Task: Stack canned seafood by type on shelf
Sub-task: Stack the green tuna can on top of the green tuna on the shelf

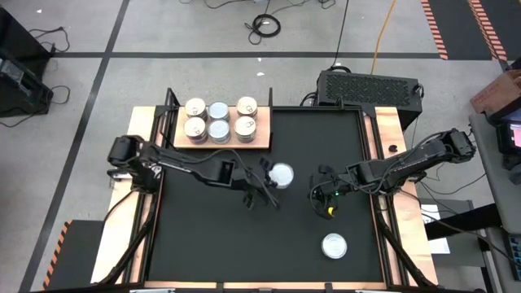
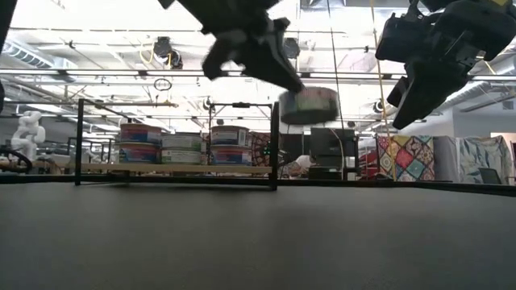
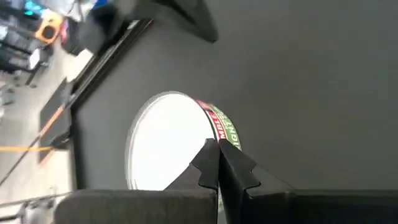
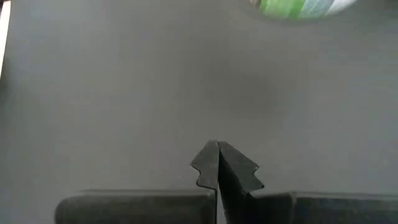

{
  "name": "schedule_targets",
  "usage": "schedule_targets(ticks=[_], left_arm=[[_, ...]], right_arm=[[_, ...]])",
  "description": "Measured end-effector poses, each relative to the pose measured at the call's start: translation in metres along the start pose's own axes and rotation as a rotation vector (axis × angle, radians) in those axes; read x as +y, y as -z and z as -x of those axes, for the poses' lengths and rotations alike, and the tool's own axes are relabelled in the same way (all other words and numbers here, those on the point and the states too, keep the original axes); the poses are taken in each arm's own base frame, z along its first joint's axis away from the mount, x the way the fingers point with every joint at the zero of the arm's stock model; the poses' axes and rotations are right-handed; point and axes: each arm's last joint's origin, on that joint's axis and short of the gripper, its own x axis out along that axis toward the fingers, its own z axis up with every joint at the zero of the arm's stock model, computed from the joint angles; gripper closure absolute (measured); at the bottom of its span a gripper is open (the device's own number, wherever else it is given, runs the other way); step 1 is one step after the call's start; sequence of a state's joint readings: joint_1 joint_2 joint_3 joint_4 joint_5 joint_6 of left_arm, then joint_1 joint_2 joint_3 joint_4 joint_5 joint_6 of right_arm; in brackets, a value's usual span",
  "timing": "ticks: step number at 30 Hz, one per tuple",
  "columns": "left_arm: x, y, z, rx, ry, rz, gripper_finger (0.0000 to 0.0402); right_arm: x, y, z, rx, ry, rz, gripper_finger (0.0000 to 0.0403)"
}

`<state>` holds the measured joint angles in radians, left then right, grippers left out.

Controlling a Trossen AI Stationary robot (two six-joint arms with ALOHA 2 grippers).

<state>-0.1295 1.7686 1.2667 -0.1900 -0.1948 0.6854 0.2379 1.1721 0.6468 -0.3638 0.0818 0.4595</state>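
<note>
My left gripper (image 1: 270,182) is over the middle of the black mat, shut on a cream-topped can (image 1: 282,175) with a green and red label (image 3: 225,129). In the low view this can (image 2: 309,105) hangs well above the mat. The light wooden shelf (image 1: 259,140) lies at the mat's far left corner and carries several cans (image 1: 219,119), stacked two high (image 2: 183,145). One more cream-topped can (image 1: 334,245) rests flat on the mat near the right front. My right gripper (image 1: 320,196) hovers shut, right of the held can, touching nothing (image 4: 217,163). My left gripper pinches the can at its rim (image 3: 211,134), on the side nearest the gripper, between two nearly closed fingertips (image 3: 208,163). The fingers come slanting down from the table's left. The can is lifted clear of the mat and sits slightly tilted (image 2: 309,105).
A black frame post (image 2: 274,145) stands at the shelf's right end, another (image 2: 79,141) at its left. Narrow wooden strips (image 1: 376,138) flank the mat. A black box (image 1: 368,85) sits beyond the far right corner. Open mat lies between the shelf and the front edge.
</note>
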Motion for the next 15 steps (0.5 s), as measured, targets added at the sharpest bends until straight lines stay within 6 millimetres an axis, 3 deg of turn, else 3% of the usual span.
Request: schedule_targets(ticks=[8,15], left_arm=[[0.015,-0.003,0.050,0.067,-0.096,0.053,0.0401],[0.031,0.012,0.086,0.164,-0.147,0.136,0.0402]], right_arm=[[0.001,-0.001,0.000,-0.012,-0.006,0.001,0.0403],[0.001,-0.002,0.000,-0.021,-0.010,0.008,0.0403]])
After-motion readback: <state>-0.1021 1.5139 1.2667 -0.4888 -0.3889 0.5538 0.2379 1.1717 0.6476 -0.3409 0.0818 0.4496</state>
